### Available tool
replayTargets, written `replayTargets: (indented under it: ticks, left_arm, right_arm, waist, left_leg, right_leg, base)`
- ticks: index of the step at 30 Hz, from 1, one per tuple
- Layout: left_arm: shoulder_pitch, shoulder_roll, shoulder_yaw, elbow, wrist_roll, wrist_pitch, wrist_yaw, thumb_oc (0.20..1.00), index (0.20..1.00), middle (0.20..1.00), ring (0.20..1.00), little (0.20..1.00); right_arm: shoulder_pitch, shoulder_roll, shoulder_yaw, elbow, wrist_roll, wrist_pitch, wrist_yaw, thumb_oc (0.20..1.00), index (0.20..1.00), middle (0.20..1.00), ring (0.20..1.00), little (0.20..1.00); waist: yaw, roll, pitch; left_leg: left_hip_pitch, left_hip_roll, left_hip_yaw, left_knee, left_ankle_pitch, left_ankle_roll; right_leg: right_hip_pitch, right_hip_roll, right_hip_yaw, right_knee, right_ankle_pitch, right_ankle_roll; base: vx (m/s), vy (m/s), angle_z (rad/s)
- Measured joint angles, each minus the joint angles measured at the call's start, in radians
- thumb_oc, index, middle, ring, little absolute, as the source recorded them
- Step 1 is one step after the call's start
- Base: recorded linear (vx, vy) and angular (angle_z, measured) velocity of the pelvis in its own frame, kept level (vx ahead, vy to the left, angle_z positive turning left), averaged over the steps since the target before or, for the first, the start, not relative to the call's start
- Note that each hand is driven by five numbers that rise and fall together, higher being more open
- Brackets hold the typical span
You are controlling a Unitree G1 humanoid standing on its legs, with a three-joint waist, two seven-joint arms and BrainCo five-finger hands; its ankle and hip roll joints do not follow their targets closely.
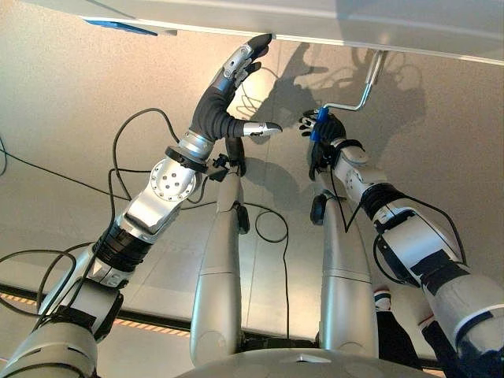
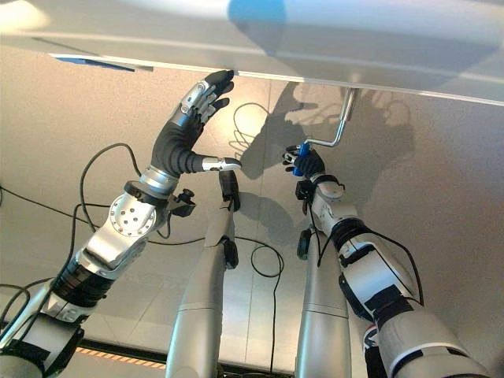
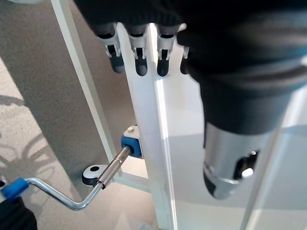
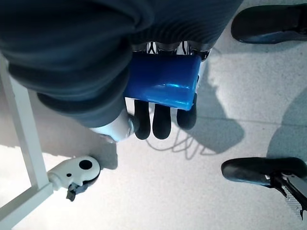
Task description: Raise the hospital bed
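The white bed frame runs across the top of the eye views. A bent steel crank hangs from its underside, ending in a blue grip. My right hand is closing on that blue grip, fingers not yet curled round it. In the left wrist view the crank enters a blue socket on the frame. My left hand is raised with straight fingers, its fingertips resting against the white frame rail, thumb held apart.
A white caster wheel of the bed stands on the pale floor by a white frame leg. My own dark feet stand close by on the floor.
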Motion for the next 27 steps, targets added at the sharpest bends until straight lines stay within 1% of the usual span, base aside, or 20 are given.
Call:
replayTargets:
  ticks: [8, 17, 22, 27]
  left_arm:
    - [0.001, -0.006, 0.0, 0.0, 0.0, 0.0, 0.0, 1.0, 1.0, 1.0, 1.0, 1.0]
    - [0.002, -0.005, 0.0, 0.0, -0.001, 0.0, -0.003, 1.0, 1.0, 1.0, 1.0, 1.0]
    - [0.003, -0.005, -0.004, -0.001, -0.022, -0.002, -0.016, 1.0, 1.0, 1.0, 1.0, 1.0]
    - [0.008, 0.003, -0.012, -0.001, -0.042, -0.004, -0.029, 1.0, 1.0, 1.0, 1.0, 1.0]
  right_arm:
    - [0.0, 0.003, -0.005, 0.001, 0.004, 0.0, -0.003, 0.2, 0.2, 0.2, 0.2, 0.2]
    - [0.01, -0.003, -0.045, 0.012, 0.014, 0.0, -0.01, 0.2, 0.2, 0.2, 0.2, 0.2]
    - [0.01, -0.049, -0.08, 0.047, 0.013, 0.0, -0.02, 0.2, 0.2, 0.2, 0.2, 0.2]
    - [-0.003, -0.136, -0.121, 0.126, -0.02, 0.0, -0.028, 0.2, 0.2, 0.2, 0.2, 0.2]
  waist:
    - [0.0, 0.001, 0.0]
    - [-0.001, 0.001, -0.001]
    - [0.019, 0.002, 0.0]
    - [0.023, 0.003, -0.001]
  left_leg:
    - [0.0, 0.0, 0.001, 0.0, 0.0, 0.0]
    - [0.002, 0.001, 0.005, -0.001, 0.0, 0.0]
    - [0.001, 0.0, 0.009, -0.003, 0.0, 0.001]
    - [0.0, -0.007, 0.024, -0.023, 0.008, 0.006]
  right_leg:
    - [0.0, 0.0, 0.001, 0.0, 0.0, 0.0]
    - [-0.003, 0.001, 0.007, 0.0, 0.0, 0.0]
    - [-0.015, 0.001, 0.022, 0.006, 0.0, 0.002]
    - [-0.036, 0.0, 0.03, 0.011, 0.001, 0.004]
  base:
    - [0.0, 0.0, 0.0]
    - [0.0, 0.0, 0.0]
    - [0.0, -0.042, -0.02]
    - [0.0, -0.033, -0.01]
